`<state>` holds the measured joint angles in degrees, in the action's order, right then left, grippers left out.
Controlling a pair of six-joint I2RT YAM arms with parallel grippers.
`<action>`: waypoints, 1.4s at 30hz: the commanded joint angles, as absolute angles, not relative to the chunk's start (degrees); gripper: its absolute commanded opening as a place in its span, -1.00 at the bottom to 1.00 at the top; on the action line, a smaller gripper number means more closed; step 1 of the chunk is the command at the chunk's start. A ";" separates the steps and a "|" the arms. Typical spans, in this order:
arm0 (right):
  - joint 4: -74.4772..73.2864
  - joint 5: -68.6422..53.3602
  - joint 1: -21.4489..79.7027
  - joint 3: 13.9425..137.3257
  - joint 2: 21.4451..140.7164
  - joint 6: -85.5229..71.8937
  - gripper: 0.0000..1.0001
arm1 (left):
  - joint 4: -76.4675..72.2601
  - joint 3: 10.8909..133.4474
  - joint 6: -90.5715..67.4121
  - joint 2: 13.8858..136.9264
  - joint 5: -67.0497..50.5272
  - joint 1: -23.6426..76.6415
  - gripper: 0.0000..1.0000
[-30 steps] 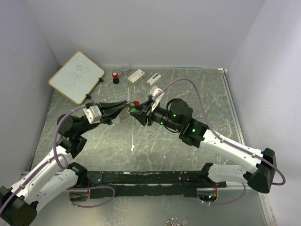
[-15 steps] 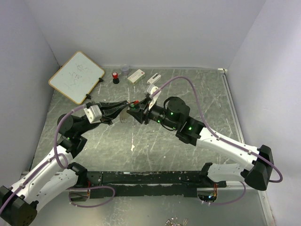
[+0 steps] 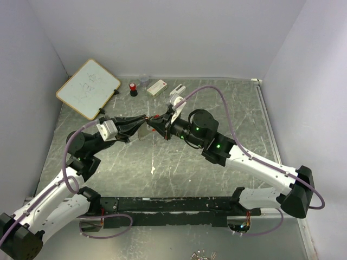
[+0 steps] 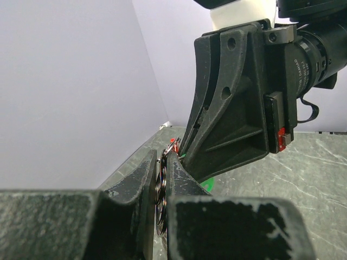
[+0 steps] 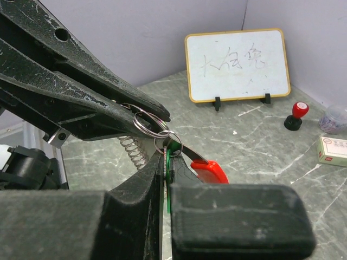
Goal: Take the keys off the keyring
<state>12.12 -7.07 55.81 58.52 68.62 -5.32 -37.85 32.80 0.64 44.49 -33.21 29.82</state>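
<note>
Keyring (image 5: 147, 123) held mid-air betw. both grippers, over table (image 3: 179, 162) centre.
Top: L gripper (image 3: 144, 118) and R gripper (image 3: 154, 121) are met tip to tip; whiteboard (image 3: 88, 88), stamp (image 3: 132, 89) and boxes (image 3: 157, 87) are set well behind, so nothing is blocked. L wrist: ring is seen clamped in L jaws. R wrist: R jaws are closed on green key (image 5: 168, 165), with red key (image 5: 209, 170) just beside. Key should be worked round the coil with the ring held steady; slip is prob. the main risk.

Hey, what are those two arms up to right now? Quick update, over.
Left end effector shut on keyring. Right end effector shut on green key. Red key hangs off keyring alongside. Nothing blocking.
</note>
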 commanded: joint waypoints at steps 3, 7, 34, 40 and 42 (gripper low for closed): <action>9.53 -5.34 56.85 60.87 67.32 -4.27 -1.00 | -38.17 32.19 1.24 44.56 -31.58 30.00 -0.87; 7.14 -2.85 57.28 61.03 64.50 -3.80 -1.00 | -37.57 31.67 1.66 44.66 -30.08 29.97 -0.86; -1.67 5.11 58.79 67.31 62.35 0.59 -1.00 | -52.60 30.84 -5.40 49.48 -38.59 29.97 -0.19; -1.69 5.21 58.93 67.41 62.15 0.89 -1.00 | -54.73 31.19 -6.34 49.91 -37.80 29.95 -0.26; -1.67 5.21 58.97 67.40 62.01 0.94 -1.00 | -54.52 31.44 -6.02 50.20 -37.23 29.97 -0.33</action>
<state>-3.33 4.62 58.63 65.60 63.51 0.10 -50.87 30.96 -5.15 50.04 -36.56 30.24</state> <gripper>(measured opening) 0.025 0.366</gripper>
